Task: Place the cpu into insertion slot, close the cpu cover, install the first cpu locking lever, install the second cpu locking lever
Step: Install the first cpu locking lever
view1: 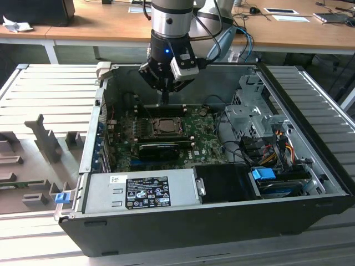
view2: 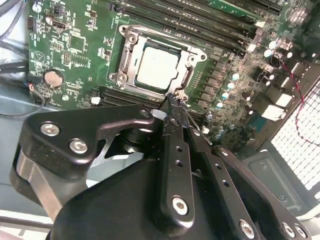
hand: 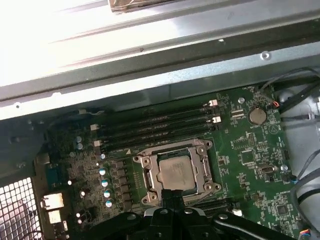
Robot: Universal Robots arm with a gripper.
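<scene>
Cpu (view2: 157, 67) sits in the insertion slot (view2: 185, 80), cpu cover (view2: 131, 47) lowered over it; clenched claw (view2: 175, 102) hangs at the slot's far edge; whether the cover is latched, I cannot tell.

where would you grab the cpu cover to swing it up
Probably one outer frame edge, from straight above: the cover lies flat over the cpu, a thin plate with an open middle. Which edge is hinged I cannot tell.
</scene>
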